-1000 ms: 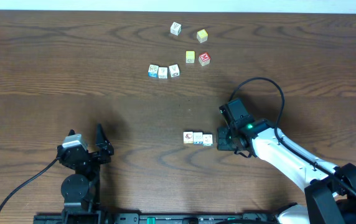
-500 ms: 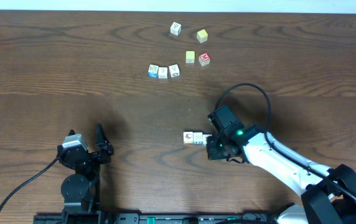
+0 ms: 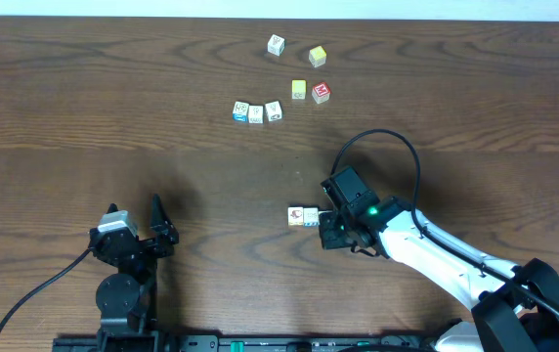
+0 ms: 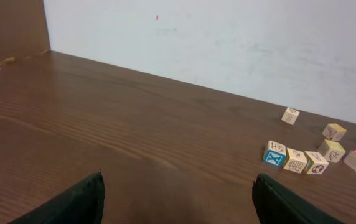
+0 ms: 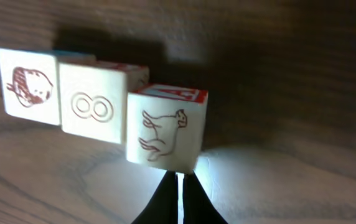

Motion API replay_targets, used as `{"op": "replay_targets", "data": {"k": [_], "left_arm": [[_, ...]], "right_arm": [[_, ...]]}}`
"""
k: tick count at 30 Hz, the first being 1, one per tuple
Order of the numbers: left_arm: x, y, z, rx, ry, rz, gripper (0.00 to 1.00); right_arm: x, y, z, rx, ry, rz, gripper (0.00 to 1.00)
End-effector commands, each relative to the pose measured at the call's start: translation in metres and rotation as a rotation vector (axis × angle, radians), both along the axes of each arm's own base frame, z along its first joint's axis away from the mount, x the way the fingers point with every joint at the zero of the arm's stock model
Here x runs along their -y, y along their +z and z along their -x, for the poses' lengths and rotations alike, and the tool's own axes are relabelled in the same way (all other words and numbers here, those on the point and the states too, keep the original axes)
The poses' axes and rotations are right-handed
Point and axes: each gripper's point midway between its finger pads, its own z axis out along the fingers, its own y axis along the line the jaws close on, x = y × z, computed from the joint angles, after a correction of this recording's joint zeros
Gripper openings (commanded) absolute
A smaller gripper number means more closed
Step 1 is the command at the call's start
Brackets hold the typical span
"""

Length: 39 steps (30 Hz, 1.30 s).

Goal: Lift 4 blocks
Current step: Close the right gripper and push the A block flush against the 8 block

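A: Right arm (image 3: pixel 426 249) has slid left over the last second. Its head now covers the end of the near row (image 3: pixel 304 215): three blocks showed from overhead then, two now.
B: Third one gone?
A: No. The wrist cam has all three side by side on the desk (image 3: pixel 113 98): acorn block (image 5: pixel 30 86), 8 block (image 5: pixel 93 109), horse block (image 5: pixel 164 138). The horse block sits a bit skewed, out of line with the other two but touching the 8 block.
B: Fingers?
A: Right fingers (image 5: pixel 163 206) are pinched together with nothing between them. The tips are just beside the horse block's near face. Contact or a hair off, can't tell.
B: So a nudge, not a grasp.
A: That's my read: closed tips used as a pusher, packing the row tight so it can be squeezed end to end and lifted. The row has three and the task wants four, so a fourth would probably come from the far group (image 3: pixel 256 112).
B: Left side?
A: Left fingers (image 4: pixel 84 202) are spread wide and empty, parked high, well apart from every block.
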Motion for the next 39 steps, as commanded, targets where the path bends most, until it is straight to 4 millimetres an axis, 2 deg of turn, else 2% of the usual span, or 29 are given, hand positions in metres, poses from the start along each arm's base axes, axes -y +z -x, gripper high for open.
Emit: {"op": "replay_targets", "data": {"k": [1,39], "left_arm": [[-0.0018,-0.0193,0.0007,-0.057,0.009,-0.003,0.77],[-0.0018,-0.0193,0.0007,-0.057,0.009,-0.003,0.77]], "right_arm": [[-0.0019,-0.0008,-0.0013,0.011,-0.006,0.007,0.03],[-0.0059,-0.0004,0.0019,-0.011,-0.022,-0.018,0.01]]}}
